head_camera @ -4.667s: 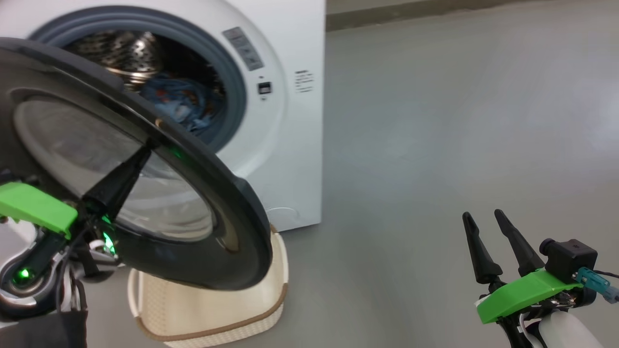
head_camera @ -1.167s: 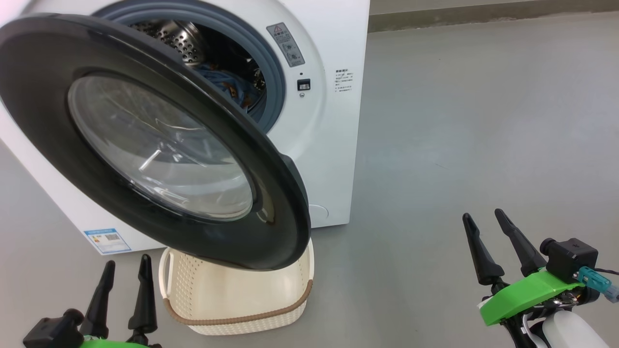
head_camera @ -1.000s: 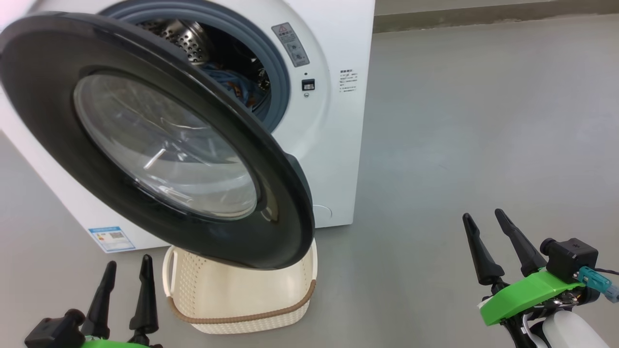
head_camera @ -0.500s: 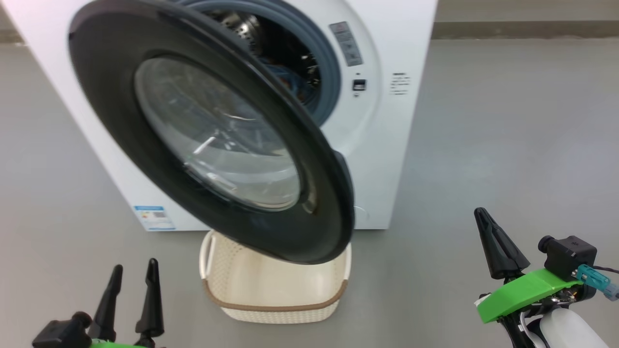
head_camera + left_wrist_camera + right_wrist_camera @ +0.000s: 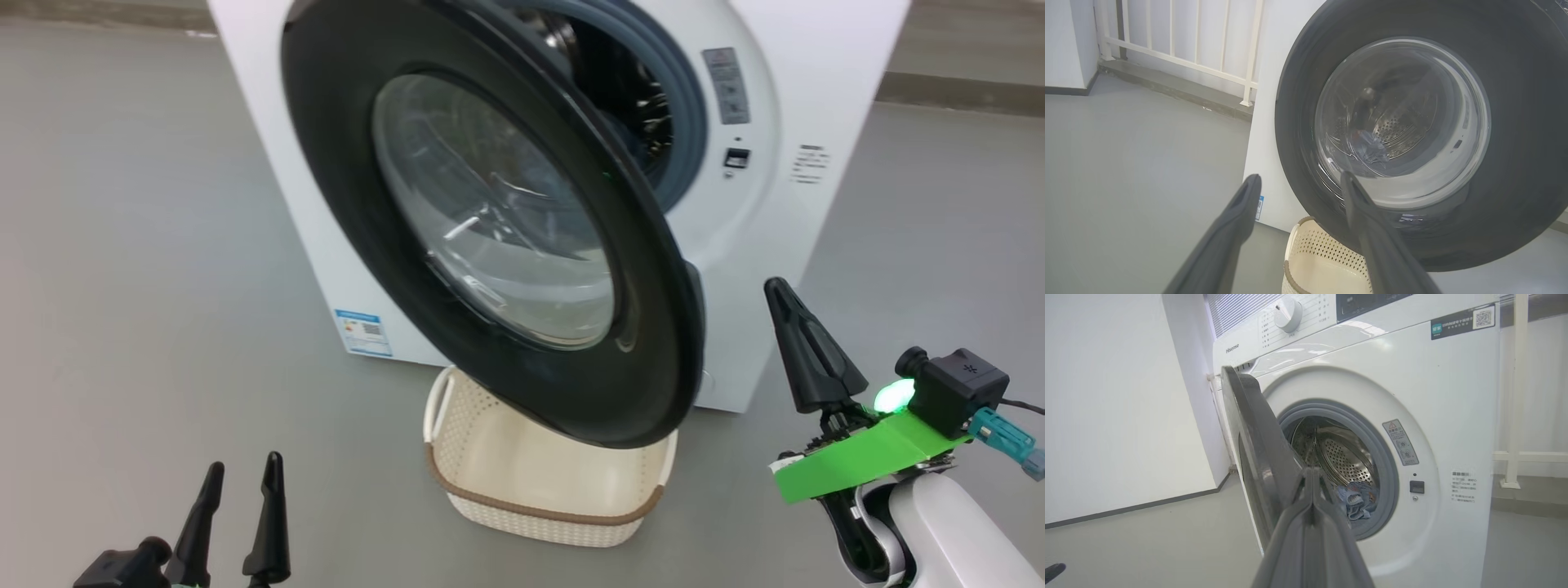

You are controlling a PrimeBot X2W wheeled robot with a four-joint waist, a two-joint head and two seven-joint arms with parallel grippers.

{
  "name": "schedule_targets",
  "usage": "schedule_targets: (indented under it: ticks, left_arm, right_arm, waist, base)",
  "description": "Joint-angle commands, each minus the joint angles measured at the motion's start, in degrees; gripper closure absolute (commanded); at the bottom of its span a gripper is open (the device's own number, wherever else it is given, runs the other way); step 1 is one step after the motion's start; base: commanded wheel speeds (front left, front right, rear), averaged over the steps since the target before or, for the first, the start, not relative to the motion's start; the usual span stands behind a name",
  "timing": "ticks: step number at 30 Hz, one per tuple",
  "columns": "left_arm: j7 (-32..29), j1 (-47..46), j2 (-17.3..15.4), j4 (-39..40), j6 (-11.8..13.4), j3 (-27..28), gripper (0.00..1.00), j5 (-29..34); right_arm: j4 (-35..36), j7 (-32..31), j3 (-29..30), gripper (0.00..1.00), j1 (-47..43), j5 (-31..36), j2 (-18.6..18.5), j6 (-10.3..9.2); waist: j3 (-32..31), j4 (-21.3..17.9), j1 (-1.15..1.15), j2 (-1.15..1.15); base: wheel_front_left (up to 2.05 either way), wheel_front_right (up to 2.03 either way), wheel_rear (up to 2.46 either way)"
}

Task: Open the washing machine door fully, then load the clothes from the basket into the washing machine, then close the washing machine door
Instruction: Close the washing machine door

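Note:
The washing machine (image 5: 824,73) stands with its door (image 5: 490,212) swung partly out, black rim and glass bowl facing me. Below the door's lower edge sits the cream basket (image 5: 531,513), its visible inside bare. Blue printed clothes (image 5: 1357,500) lie in the steel drum (image 5: 1339,453), and show through the door glass (image 5: 1372,149). My right gripper (image 5: 775,287) is shut on nothing, tips close to the door's free edge (image 5: 1257,449). My left gripper (image 5: 241,478) is open, low, left of the basket (image 5: 1310,249), fingers (image 5: 1249,192) pointing at the door (image 5: 1515,102).
Grey floor lies open on both sides of the machine. A white railing (image 5: 1208,41) on a low kerb runs behind it, and a white wall (image 5: 1118,396) stands off to one side. A blue label sticker (image 5: 363,331) marks the machine's lower front corner.
The camera has swung, shifting the machine rightward in the picture. My right gripper has shut and risen toward the door's free edge. My left gripper has opened and moved down.

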State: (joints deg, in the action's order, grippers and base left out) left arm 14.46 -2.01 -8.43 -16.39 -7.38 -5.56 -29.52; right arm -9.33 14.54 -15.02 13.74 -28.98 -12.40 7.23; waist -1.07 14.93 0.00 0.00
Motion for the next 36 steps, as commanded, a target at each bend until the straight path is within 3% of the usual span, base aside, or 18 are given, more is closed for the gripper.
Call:
schedule_targets:
  ticks: [1, 7, 13, 23, 36]
  left_arm:
    - [0.53, -1.06, -1.2, 1.05, -0.11, 1.58, 0.0, -0.3]
    - [0.53, -1.09, -1.31, 0.86, -0.11, 1.4, 0.0, -0.4]
    - [0.53, -0.96, -1.33, 0.61, -0.11, 1.48, 0.0, -0.48]
    - [0.53, -0.82, -1.28, 0.41, -0.11, 1.36, 0.0, -0.7]
    - [0.53, -1.21, -0.67, 0.03, -0.11, 1.19, 0.0, -2.48]
  right_arm:
    - [2.35, 0.46, -1.36, 1.0, 1.69, 0.21, -0.07, 0.25]
    - [8.4, 0.46, -5.56, 1.0, 1.66, 1.12, 0.57, 0.25]
    - [8.05, 0.46, -9.15, 1.0, 0.73, 1.29, 0.58, 0.25]
    - [-4.71, 0.46, -16.14, 1.0, 2.47, -0.47, -1.53, 0.25]
    - [-15.7, 0.46, -18.33, 1.0, 6.55, -3.22, -2.72, 0.25]
  waist:
    - [-0.38, 2.13, 0.0, 0.0]
    - [-0.9, 3.82, 0.0, 0.0]
    - [-1.34, 5.05, 0.0, 0.0]
    - [-1.42, 6.25, 0.0, 0.0]
    - [-0.27, 7.72, 0.0, 0.0]
  base:
    - [0.0, 0.0, 0.0]
    - [0.0, 0.0, 0.0]
    - [0.0, 0.0, 0.0]
    - [0.0, 0.0, 0.0]
    - [0.0, 0.0, 0.0]
